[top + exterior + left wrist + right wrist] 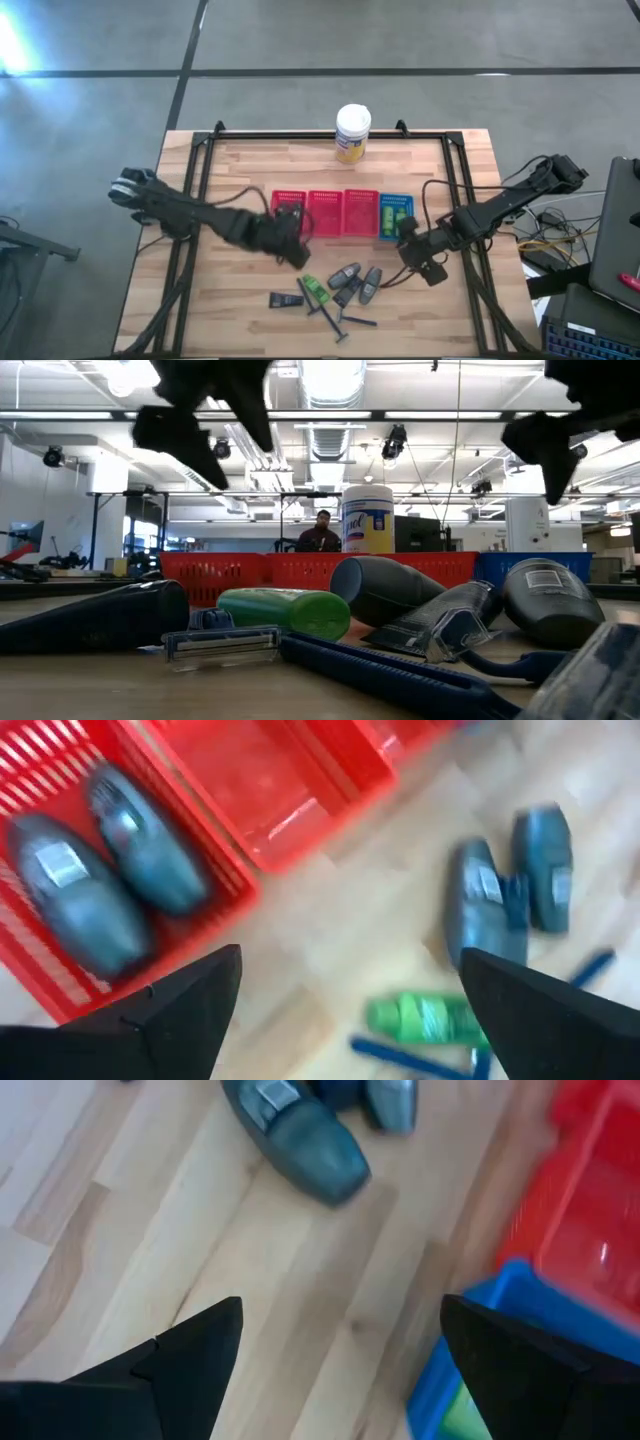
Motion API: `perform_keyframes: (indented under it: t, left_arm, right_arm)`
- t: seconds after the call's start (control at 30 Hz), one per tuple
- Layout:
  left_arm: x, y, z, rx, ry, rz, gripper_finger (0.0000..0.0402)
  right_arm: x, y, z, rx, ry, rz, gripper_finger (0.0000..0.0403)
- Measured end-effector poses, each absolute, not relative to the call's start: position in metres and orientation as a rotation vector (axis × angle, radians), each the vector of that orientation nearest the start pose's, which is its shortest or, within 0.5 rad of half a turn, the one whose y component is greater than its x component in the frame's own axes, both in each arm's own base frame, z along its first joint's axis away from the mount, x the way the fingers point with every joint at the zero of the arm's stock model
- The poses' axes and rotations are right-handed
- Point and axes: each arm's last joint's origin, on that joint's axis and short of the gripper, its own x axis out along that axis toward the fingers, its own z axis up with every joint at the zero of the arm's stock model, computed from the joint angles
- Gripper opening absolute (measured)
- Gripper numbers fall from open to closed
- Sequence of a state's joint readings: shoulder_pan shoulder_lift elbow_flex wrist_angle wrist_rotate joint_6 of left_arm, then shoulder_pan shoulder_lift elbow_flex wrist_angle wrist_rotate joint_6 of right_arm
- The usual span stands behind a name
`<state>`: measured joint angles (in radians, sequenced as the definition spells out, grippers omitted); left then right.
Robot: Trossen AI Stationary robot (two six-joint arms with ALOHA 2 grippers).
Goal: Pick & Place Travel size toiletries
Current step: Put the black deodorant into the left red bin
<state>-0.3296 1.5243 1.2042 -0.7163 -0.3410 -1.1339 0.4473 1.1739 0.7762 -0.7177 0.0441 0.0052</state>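
Toiletries [345, 290] lie scattered on your table's near side, before the baskets [343, 213]. Two grey tubes [100, 870] sit in the leftmost red basket. Your left gripper [340, 995] hovers beside it, spread wide, empty. Right gripper [340, 1345] open less wide, near the blue basket [490, 1350].

2 tubes [100, 880] in basket [215, 870].
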Motion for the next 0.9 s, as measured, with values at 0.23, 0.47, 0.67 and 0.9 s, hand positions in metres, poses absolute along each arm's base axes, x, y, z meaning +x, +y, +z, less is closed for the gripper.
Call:
perform_keyframes:
  t: [0.23,0.47,0.67,0.9]
  left_arm:
    - [0.307,-0.128,0.252,-0.612,0.749,0.385,0.0377]
    - [0.310,-0.138,0.246,-0.559,0.801,0.286,0.0377]
    - [0.293,-0.160,0.248,-0.588,0.818,0.296,0.0377]
    - [0.272,-0.186,0.246,-0.682,0.746,0.394,0.0377]
  right_arm:
    - [0.212,0.101,0.214,-0.323,1.143,0.386,0.0349]
    - [0.235,0.133,0.219,-0.414,1.106,0.511,0.0358]
    - [0.256,0.150,0.198,-0.605,1.146,0.600,0.0337]
    - [0.279,0.156,0.185,-0.707,1.150,0.639,0.0309]
